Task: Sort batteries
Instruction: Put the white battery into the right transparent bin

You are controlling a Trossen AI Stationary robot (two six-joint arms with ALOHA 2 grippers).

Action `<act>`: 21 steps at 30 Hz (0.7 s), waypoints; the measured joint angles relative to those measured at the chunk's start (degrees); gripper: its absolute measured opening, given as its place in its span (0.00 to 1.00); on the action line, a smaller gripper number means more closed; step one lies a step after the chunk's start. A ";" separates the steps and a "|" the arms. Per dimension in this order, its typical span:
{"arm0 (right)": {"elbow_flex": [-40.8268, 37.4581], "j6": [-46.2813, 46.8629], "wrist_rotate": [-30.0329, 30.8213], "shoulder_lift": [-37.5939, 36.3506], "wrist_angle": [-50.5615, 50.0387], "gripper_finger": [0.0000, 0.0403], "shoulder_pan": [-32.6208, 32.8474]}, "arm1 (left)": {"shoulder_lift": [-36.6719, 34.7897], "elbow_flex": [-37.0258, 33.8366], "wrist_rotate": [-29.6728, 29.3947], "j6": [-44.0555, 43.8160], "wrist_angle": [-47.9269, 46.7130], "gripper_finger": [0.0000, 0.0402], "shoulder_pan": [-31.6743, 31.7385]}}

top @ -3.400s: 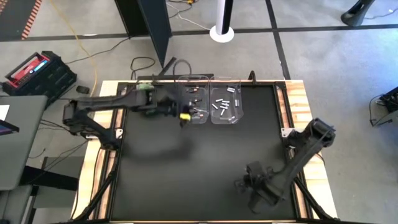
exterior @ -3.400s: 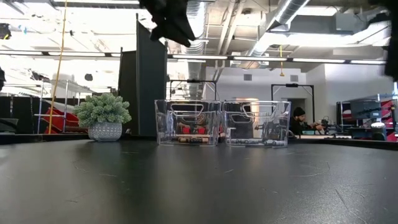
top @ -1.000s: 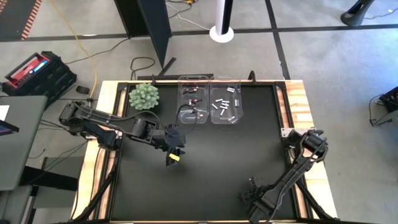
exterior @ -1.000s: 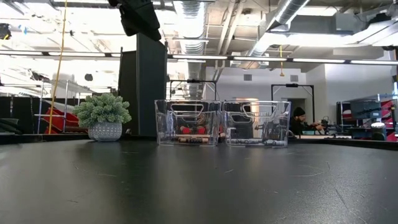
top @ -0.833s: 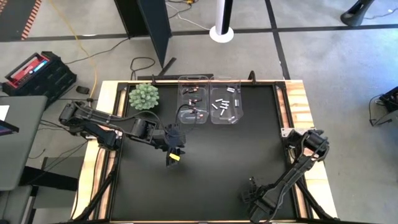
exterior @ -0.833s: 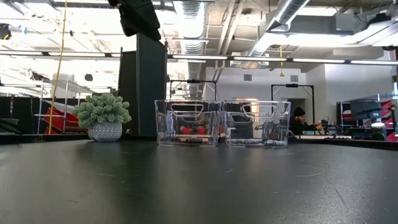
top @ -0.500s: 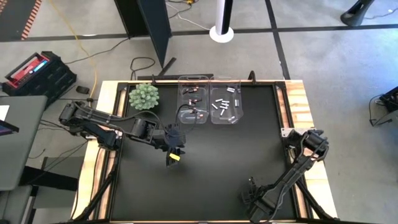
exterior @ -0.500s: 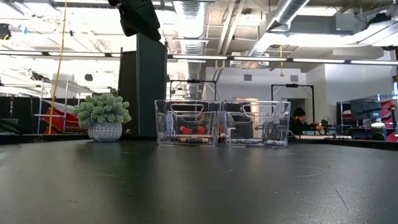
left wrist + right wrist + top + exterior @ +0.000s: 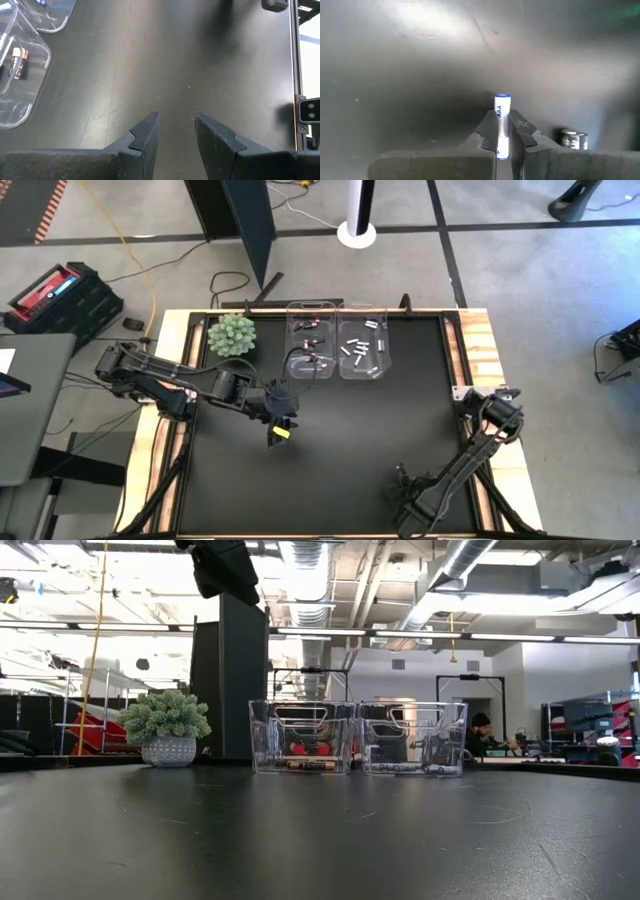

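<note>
Battery [image 9: 502,125], a white AAA cell with a blue end, sits pinched between the two fingers of the right gripper [image 9: 502,131] at the table's near edge, right of centre; the jaws are drawn almost together on it. We see a second cell [image 9: 571,138] lying on the black table top [image 9: 340,440] just beside that gripper. We judge the step in hand to be the pick-up of a white cell; the next move calls for lifting it clear and carrying it across the table to the right-hand clear bin [image 9: 364,348], where the other white cells lie, then parting the fingers above that bin. The left-hand clear bin [image 9: 310,352] holds the dark cells with red ends and touches its neighbour, so the release must fall on the correct side of the shared wall. The left gripper [image 9: 176,131] hangs above the table near the left-hand bin with its fingers apart and nothing between them. We note that the left arm [image 9: 185,385] lies left of the likely carrying path and does not appear to block it. A potted plant [image 9: 231,335] stands at the far edge, left of the bins and clear of the work.
</note>
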 joint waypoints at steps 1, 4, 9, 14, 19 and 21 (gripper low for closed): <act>-0.05 -0.07 0.16 -0.01 -0.46 0.07 0.05 | 0.00 0.00 0.00 0.00 0.10 0.30 0.00; -0.11 -0.15 1.43 -0.02 -0.83 0.07 0.19 | 0.00 0.00 0.00 0.00 0.11 0.30 0.00; -0.05 -0.78 5.95 -0.05 -1.05 0.07 0.07 | 0.00 0.00 0.00 0.00 0.11 0.30 0.00; -0.05 -5.05 10.88 -0.14 -1.00 0.07 -1.75 | 0.00 0.00 0.00 0.00 0.11 0.30 0.00; -0.01 -10.76 15.08 -0.23 -0.86 0.07 -5.50 | 0.00 0.00 -1.49 0.15 0.09 0.30 0.04; -0.01 -12.99 16.54 -0.77 -0.82 0.07 -7.16 | 0.00 0.00 -1.97 1.34 0.09 0.30 0.04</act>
